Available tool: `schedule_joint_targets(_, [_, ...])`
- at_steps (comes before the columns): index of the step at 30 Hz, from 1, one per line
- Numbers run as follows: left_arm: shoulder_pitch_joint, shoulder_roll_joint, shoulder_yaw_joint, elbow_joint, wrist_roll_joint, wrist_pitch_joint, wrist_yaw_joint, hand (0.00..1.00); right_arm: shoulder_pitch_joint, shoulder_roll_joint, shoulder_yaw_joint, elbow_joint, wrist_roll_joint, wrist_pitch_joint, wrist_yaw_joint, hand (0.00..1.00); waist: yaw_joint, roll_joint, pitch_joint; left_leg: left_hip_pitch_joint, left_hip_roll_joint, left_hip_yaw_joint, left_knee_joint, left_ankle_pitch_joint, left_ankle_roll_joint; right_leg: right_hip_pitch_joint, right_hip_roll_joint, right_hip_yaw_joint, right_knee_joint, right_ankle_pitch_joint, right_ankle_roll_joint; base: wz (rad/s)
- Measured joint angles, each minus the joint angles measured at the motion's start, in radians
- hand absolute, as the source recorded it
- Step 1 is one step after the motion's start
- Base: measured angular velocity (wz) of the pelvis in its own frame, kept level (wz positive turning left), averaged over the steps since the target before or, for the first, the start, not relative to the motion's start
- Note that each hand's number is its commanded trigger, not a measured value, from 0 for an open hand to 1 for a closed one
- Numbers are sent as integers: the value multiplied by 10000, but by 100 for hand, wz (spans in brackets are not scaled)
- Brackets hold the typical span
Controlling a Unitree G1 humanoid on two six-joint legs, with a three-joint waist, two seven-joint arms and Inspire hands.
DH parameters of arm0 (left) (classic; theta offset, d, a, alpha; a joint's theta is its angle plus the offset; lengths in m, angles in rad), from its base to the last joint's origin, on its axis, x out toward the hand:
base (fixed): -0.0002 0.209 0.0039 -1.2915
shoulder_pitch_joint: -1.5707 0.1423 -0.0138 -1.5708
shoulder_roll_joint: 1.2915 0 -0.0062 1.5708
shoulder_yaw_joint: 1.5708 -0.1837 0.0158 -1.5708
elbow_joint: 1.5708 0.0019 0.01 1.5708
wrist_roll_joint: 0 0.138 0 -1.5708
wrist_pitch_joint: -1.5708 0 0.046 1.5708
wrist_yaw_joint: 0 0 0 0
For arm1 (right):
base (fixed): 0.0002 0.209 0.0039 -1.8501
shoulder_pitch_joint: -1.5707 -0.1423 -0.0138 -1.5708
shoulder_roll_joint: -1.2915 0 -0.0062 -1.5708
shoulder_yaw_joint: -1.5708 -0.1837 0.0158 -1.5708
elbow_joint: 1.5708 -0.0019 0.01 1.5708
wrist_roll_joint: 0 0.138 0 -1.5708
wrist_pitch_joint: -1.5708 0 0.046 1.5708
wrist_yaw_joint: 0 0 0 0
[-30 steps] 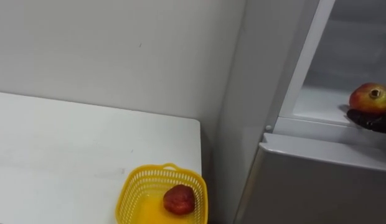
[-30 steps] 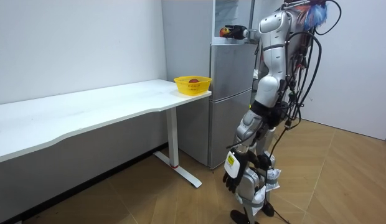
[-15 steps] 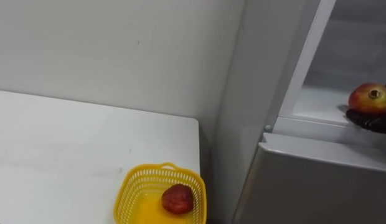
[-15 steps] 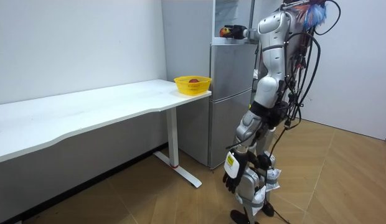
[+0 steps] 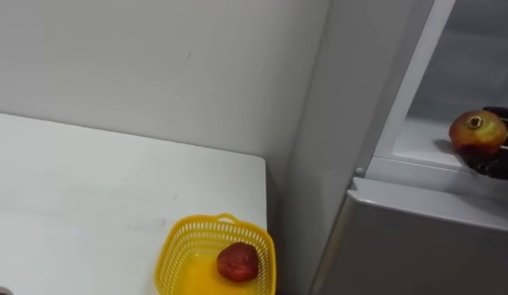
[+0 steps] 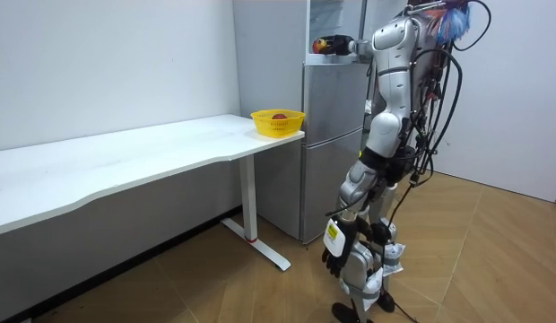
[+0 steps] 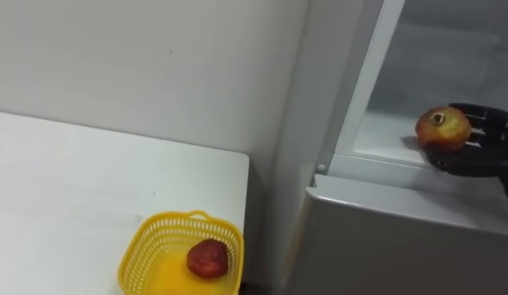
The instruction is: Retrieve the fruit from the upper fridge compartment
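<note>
A red and yellow pomegranate (image 7: 442,129) sits in my right hand (image 7: 482,149), whose dark fingers curl round it from below and from the right. The hand holds it just above the white shelf (image 7: 375,136) at the front edge of the open upper fridge compartment. In the room view I stand upright before the fridge (image 6: 332,135), right arm raised to the upper compartment with the pomegranate (image 6: 322,43) in it. My left hand (image 6: 333,255) hangs low by my leg with relaxed fingers.
A yellow basket (image 5: 211,222) stands at the near right corner of the white table (image 5: 90,188), left of the fridge, with a red fruit (image 5: 238,261) in it. The shut lower fridge door (image 5: 418,238) lies below the hand. A white wall backs the table.
My right hand has moved the pomegranate a little sideways and tipped it, so its crown now points up and left. The whole eye view has shifted slightly.
</note>
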Motion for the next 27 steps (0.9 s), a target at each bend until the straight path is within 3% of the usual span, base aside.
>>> schedule_joint_targets(4, [-12,6,-13,3,-12,16,30,0,-9,-60,108,1,-11,-8,-125,100,126,-40,0,21,2,-16,14,4,-6,14,3,-9,-1,1,0,1])
schedule_joint_targets(11, [-177,41,-21,24,-73,2,117,0,-331,-58,459,-173,126,-7,-154,100,177,-100,109,-85,2,-116,0,2,-9,-10,1,-132,-14,1,1,4])
schedule_joint_targets(16, [-483,60,-49,333,-75,-83,146,0,-330,-31,579,-468,362,-6,-14,100,169,-58,123,-116,-8,-114,14,2,-9,-9,-11,-201,-6,4,4,3])
schedule_joint_targets(19, [-487,58,-48,382,-72,-196,280,0,-329,-30,581,-799,261,0,-92,100,166,19,122,-114,-8,-69,-2,2,-8,-13,-13,-177,-6,8,4,-3])
schedule_joint_targets(22, [-479,58,-65,384,-76,-190,290,0,-329,-19,590,-999,239,3,-185,100,175,175,58,-94,-9,-66,1,3,-7,0,-21,-183,15,9,5,-1])
schedule_joint_targets(27, [-428,31,-71,352,-81,-76,341,0,131,281,610,-2303,271,39,-927,100,170,437,21,30,6,-47,-61,14,-20,28,-3,-78,28,10,2,-4])
